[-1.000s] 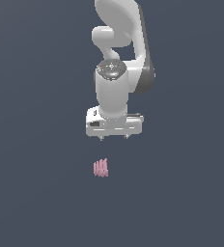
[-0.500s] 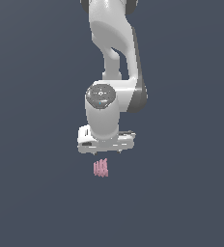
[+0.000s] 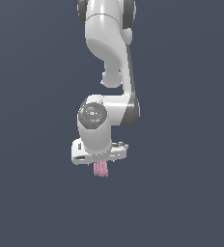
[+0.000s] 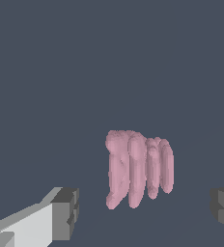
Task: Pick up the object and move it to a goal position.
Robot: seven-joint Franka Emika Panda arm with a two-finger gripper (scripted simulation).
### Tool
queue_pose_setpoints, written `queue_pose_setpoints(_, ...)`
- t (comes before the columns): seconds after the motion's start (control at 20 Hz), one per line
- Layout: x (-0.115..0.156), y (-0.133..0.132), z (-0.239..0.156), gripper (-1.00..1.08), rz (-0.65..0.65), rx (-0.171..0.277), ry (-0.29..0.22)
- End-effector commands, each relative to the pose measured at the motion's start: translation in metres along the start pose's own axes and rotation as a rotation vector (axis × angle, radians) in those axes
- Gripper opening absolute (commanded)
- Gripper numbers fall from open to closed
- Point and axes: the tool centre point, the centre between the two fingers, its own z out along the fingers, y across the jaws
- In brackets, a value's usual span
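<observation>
Hovering right over the object (image 3: pixel 101 169), the pincer (image 3: pixel 100 161) has its fingers (image 4: pixel 61 214) spread wide apart, and the wrist view shows the pale pink ribbed piece lying on the dark bench (image 3: pixel 181 202) between them, touching neither. The likeliest trouble, as I judge it, is a poor grip: the piece sits nearer one finger than the other, so the near pad could push it sideways as the fingers close and leave it gripped only by an edge. Its rounded ribs may also let it slip or twist out when lifted toward the goal.
</observation>
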Motion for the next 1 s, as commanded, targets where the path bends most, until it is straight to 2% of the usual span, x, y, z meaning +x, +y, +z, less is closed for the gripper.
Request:
queue_pose_setpoints(0.0,0.003,0.004,0.005,1.0,-0.006,-0.002,-0.001)
queue_pose_setpoints(0.45,0.004,0.006,0.012,1.0,-0.008,-0.003,-0.003)
queue_pose_setpoints(0.95,0.003,0.006,0.057,1.0,-0.01,-0.003,-0.003)
